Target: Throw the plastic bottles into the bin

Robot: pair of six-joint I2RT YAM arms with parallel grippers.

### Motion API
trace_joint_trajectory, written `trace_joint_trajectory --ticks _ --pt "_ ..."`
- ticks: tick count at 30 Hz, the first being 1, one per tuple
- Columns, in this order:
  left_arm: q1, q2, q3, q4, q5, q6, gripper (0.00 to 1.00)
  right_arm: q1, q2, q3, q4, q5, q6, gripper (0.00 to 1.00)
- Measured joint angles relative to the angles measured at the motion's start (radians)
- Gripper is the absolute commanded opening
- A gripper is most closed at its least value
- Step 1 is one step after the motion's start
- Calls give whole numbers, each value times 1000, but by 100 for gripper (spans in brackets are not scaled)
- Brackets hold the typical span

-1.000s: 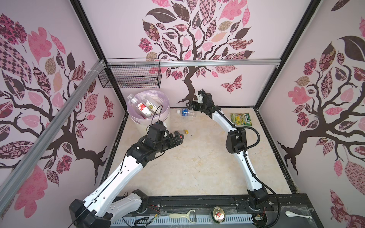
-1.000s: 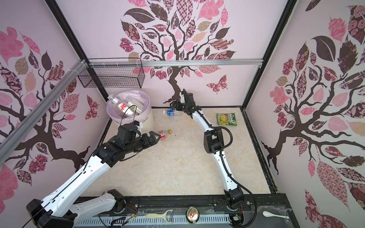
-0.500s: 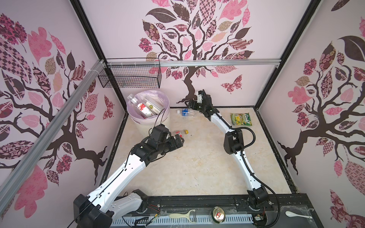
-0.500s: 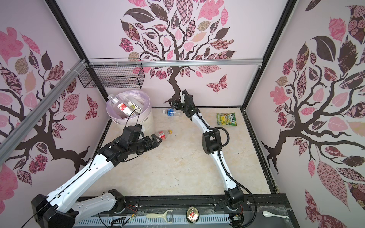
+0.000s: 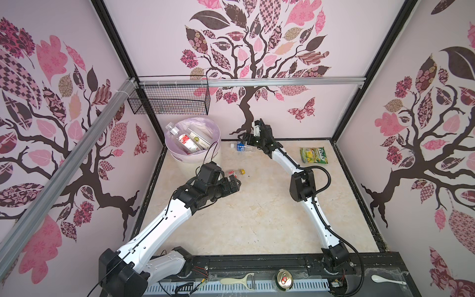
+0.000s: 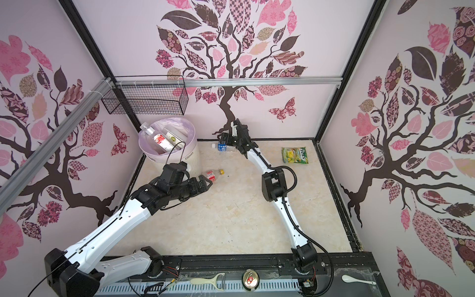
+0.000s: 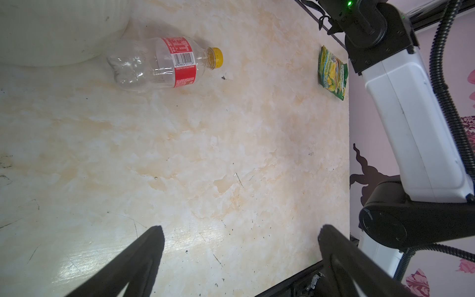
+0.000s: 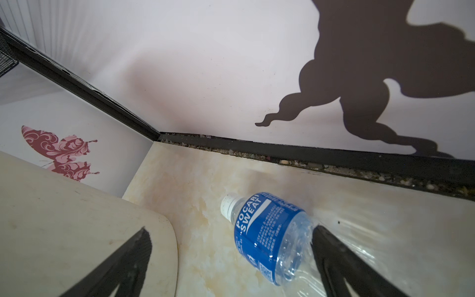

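1. Cream-white ribbed plastic made up the bin point(image 6: 191, 156), which stood in the far left corner of the counter point(image 5: 257, 213) with a lilac liner folded over its rim.
2. We made out several discarded bottles point(image 5: 189, 144) inside it, one clear neck poking past the rim.
3. We saw a red-label bottle point(image 7: 159, 64) with a yellow cap lying on its side just beside the bin's wall.
4. The left hand point(image 7: 240, 231) hovered near that bottle, jaws spread wide and holding nothing.
5. A blue-label bottle point(image 8: 270, 239) with a white cap lay on its side near the back wall, cap pointing toward the bin.
6. The right hand point(image 8: 231, 229) hung over it, jaws wide. One finger overlapped the clear base in the right wrist view, but we could not tell whether it touched.
7. A green-yellow snack packet point(image 5: 313, 155) lay flat toward the right wall, well apart from both bottles.
8. A black wire basket point(image 5: 169, 101) hung on the wall above the bin.
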Motion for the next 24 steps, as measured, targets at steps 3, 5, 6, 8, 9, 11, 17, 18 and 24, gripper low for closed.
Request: trace_joint_trajectory --ticks 3,5,6,8,9,11,17,18,24 --pt "0 -1 0 -3 0 3 98 6 0 0 -6 0 -2 100" --pt "0 -3 0 -3 0 4 98 10 0 0 -8 0 -5 100" --pt "0 -6 0 -3 0 3 98 11 0 0 -12 0 -5 100" --pt "0 -17 -2 -2 0 3 98 12 0 -1 -16 0 -9 100" --pt "0 -24 -4 -3 0 3 98 13 0 -2 -17 -1 -10 100" --pt "0 -41 -10 -3 -1 2 98 13 0 -4 -20 -1 -14 100" --pt "0 -73 -30 -10 -2 -2 98 16 0 -7 -42 -3 -20 100" --pt "0 -73 -31 -10 -2 -2 98 17 0 -8 -45 -4 -20 100" --pt "0 -73 -37 -10 -3 -4 98 28 0 -29 -49 -23 -31 100"
